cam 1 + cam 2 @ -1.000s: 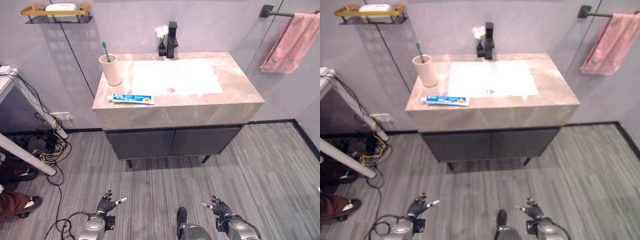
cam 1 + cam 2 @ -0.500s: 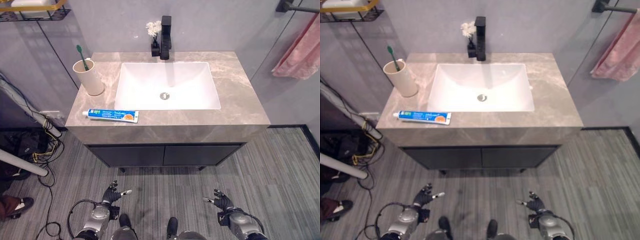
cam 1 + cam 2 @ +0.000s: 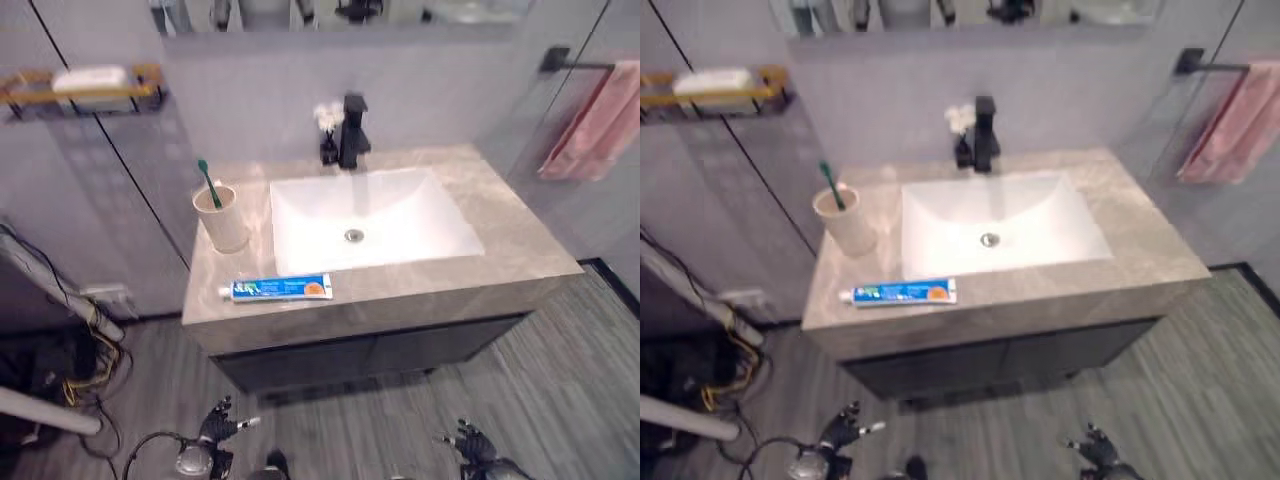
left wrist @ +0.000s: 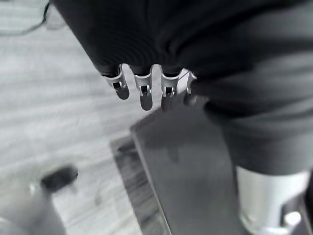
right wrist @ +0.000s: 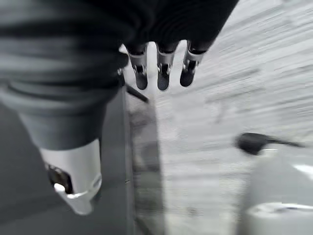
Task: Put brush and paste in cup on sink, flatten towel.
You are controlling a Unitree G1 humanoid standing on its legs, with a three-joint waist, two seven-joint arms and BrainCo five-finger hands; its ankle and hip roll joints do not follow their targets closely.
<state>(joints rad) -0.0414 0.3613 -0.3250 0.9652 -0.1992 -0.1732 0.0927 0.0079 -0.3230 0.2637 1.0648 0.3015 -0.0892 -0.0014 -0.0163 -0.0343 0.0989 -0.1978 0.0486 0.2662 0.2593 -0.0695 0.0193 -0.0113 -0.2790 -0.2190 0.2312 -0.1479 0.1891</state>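
One green toothbrush (image 3: 209, 184) stands tilted in one beige cup (image 3: 222, 219), which sits on the stone bench (image 3: 520, 240) just beside the white sink basin (image 3: 372, 226), on the robot's left of it. One blue-and-white toothpaste tube (image 3: 277, 289) lies flat on the bench's front strip, near the basin's front left corner and apart from the cup. Behind the basin stands one black tap (image 3: 353, 131), with one small white flower (image 3: 328, 116) touching its left side. One pink towel (image 3: 603, 122) hangs bunched from a black wall bar (image 3: 576, 63), well to the right of the basin. One gold wall shelf (image 3: 80, 90) carrying a white soap bar (image 3: 90, 77) is mounted far left of the basin. Both hands hang low over the grey floor, in front of the basin cabinet: the left robot hand (image 3: 219, 427) and the right robot hand (image 3: 472, 443) each have relaxed, spread fingers, holding nothing.
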